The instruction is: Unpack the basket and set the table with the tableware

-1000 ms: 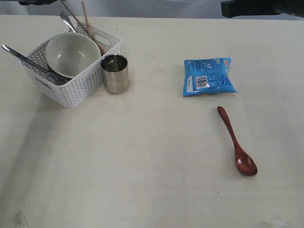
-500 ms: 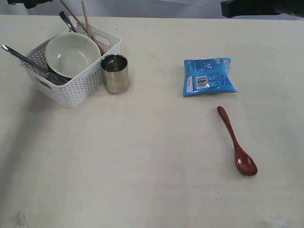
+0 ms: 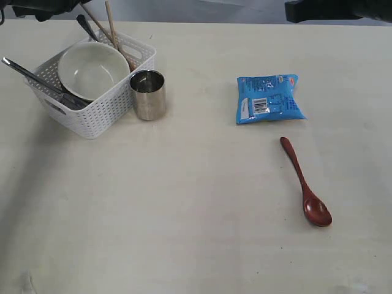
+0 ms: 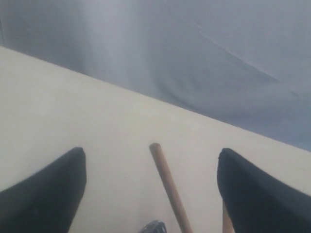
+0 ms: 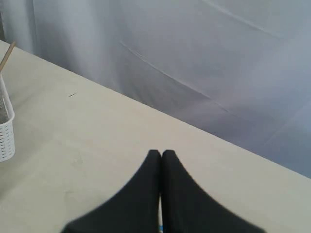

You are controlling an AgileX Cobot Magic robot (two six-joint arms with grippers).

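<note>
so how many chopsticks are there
2 chopsticks, both standing in the basket behind the bowl: one nearly upright, one slanted. More could lie hidden under the bowl.

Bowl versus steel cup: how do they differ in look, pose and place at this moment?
Look: the bowl is pale cream, matte and wide; the cup is shiny steel, narrow and tall.
Place: the bowl lies inside the basket; the cup stands on the table close beside it.
Pose: the bowl leans; the cup is upright.
Both look empty.

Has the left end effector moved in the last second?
Yes. In the exterior view the left end effector has dropped further into frame, nearer the far rim of the white plastic lattice basket.
</note>
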